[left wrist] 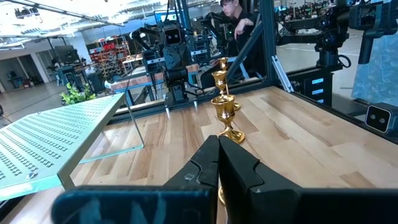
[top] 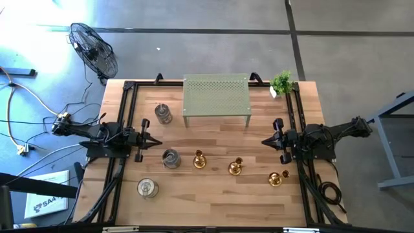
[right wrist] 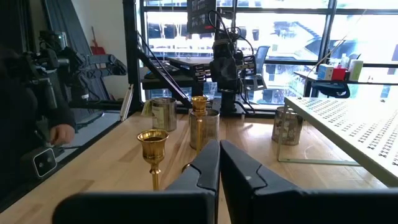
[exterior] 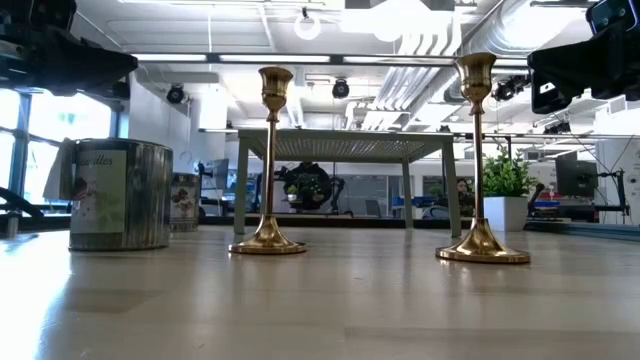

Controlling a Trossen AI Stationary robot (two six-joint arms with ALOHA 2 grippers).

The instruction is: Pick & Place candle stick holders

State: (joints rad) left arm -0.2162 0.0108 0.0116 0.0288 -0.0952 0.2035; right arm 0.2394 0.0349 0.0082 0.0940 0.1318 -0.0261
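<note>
While both arms wait at the counter's (top: pixel 213 194) sides, six candle stick holders stand untouched.

Left gripper (top: pixel 155 140) and right gripper (top: pixel 266 140) have fingers pressed together, holding nothing. Three gold candlesticks (top: pixel 199 159) (top: pixel 235 167) (top: pixel 277 178) line the front right; three silver jar holders (top: pixel 163 114) (top: pixel 171 158) (top: pixel 147 188) sit left, before a green perforated stand (top: pixel 217 96). The candlesticks look rigid, slick and top-heavy, so the slim stem seems the best hold.

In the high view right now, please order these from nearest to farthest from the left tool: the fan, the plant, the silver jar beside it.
1. Silver jar, just right of the left tool.
2. Fan, on the floor, off the table's far-left corner.
3. Plant, far-right corner.
</note>
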